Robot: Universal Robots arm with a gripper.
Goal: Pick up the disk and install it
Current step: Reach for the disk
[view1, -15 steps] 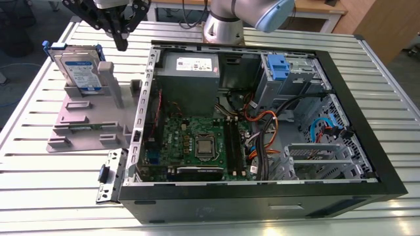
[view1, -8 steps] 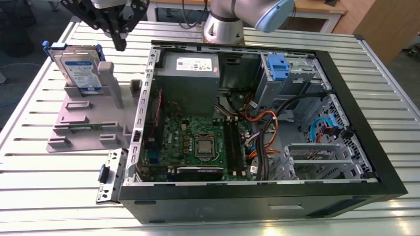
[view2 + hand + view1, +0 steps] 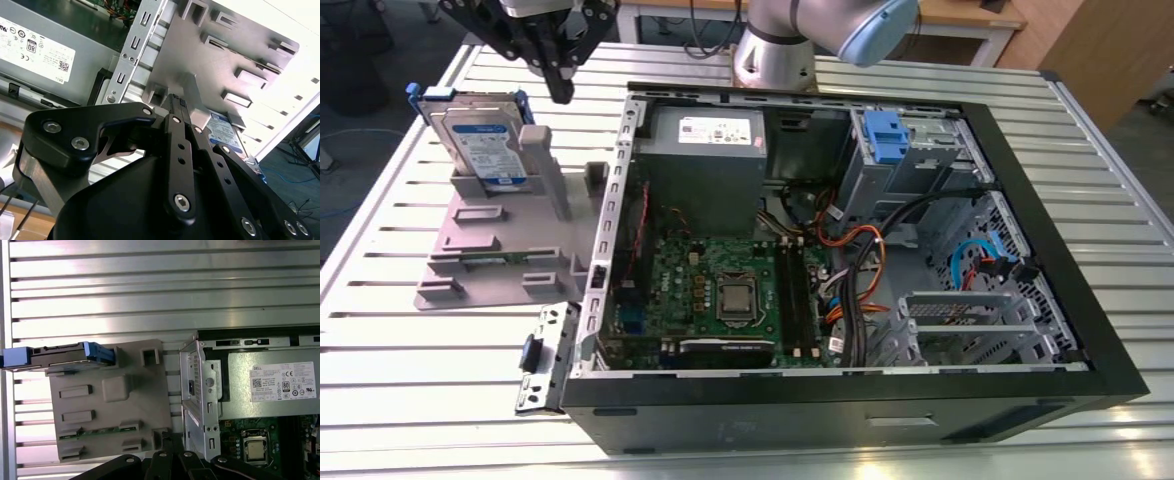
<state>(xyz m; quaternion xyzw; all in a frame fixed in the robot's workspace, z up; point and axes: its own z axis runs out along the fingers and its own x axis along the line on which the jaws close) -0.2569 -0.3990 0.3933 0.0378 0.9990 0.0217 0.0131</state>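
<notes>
Exterior view showed the disk standing on edge in the grey stand, silver with a white-and-blue label, clipped in a blue frame; the gripper hung above it, jaws pressed together, empty.

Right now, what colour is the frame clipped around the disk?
Blue; the frame around the disk shows best in the exterior view.

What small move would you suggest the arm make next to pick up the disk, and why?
Probably a short shift toward the exterior view's left. The gripper hangs empty, fingers shut, above a post of the stand rather than over the disk, which stands upright in the stand just left of that post. Centring over the disk's top edge first looks sensible.
</notes>
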